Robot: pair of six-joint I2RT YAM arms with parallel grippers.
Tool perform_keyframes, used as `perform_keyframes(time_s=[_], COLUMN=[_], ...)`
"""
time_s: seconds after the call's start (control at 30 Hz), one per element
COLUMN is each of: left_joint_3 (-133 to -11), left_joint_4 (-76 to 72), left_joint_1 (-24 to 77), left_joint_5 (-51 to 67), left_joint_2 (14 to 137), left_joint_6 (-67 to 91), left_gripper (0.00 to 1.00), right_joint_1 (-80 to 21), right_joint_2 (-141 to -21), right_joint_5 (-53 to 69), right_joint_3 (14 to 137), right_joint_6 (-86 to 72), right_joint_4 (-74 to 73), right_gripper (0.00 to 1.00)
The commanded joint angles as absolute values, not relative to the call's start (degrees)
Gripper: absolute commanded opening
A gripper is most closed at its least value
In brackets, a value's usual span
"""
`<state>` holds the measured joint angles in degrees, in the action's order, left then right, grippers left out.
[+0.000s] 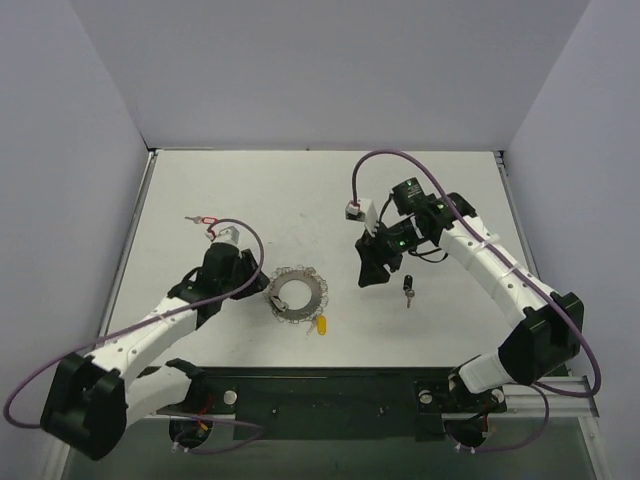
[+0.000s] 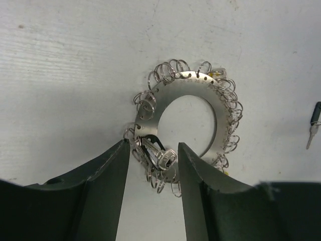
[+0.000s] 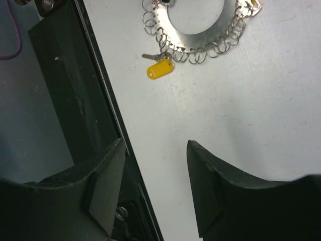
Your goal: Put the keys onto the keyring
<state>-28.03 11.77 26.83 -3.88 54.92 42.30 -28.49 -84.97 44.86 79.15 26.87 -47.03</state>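
The keyring (image 2: 198, 86) lies flat mid-table, a silver clasp (image 2: 160, 156) across its near rim, between the parted jaws of my left gripper (image 2: 153, 150); I'd best close squarely on that clasp, clear of the loops (image 2: 168, 68). My right gripper (image 3: 155, 148) hangs with jaws apart near a loose dark-headed key (image 1: 408, 290), over white table (image 1: 200, 180), grey walls (image 1: 60, 120) around

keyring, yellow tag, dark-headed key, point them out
keyring (image 2: 190, 85), left wrist view, top of flat plate
yellow tag (image 3: 159, 69), right wrist view, its middle
dark-headed key (image 1: 408, 287), top external view, its head
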Motion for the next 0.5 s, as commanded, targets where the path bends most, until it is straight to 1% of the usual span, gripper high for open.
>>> perform_keyframes(time_s=[0.0, 0.03, 0.1, 0.2, 0.33, 0.43, 0.47], left_joint_3=[-38.12, -39.36, -41.92, -43.41, -45.87, -48.85, -49.39], left_joint_4=[12.55, 13.44, 14.59, 14.24, 15.37, 19.14, 19.86], left_joint_1=[25.66, 25.58, 25.49, 25.4, 26.01, 27.16, 27.77], left_joint_5=[1.59, 0.45, -0.86, -1.32, -0.35, -2.53, -3.94], left_joint_2=[67.65, 71.68, 75.56, 77.78, 80.41, 83.75, 85.15], left_joint_6=[37.45, 36.57, 35.25, 34.72, 34.1, 33.66, 33.75], left_gripper=[0.52, 0.51, 0.49, 0.45, 0.43, 0.43, 0.41], right_joint_1=[-25.68, -24.97, -22.95, -20.22, -18.46, -17.49, -17.4], right_joint_2=[-79.99, -79.02, -77.09, -74.36, -73.21, -74.0, -74.0], right_joint_5=[51.15, 52.02, 54.22, 56.07, 58.01, 59.15, 59.59], right_joint_3=[71.3, 70.5, 67.77, 63.82, 60.83, 60.64, 60.56], right_joint_6=[26.64, 25.15, 23.48, 22.06, 20.83, 20.48, 20.39], right_joint_4=[-42.02, -39.92, -37.02, -33.67, -30.5, -30.5, -30.5], right_gripper=[0.5, 0.51, 0.52, 0.54, 0.54, 0.54, 0.53])
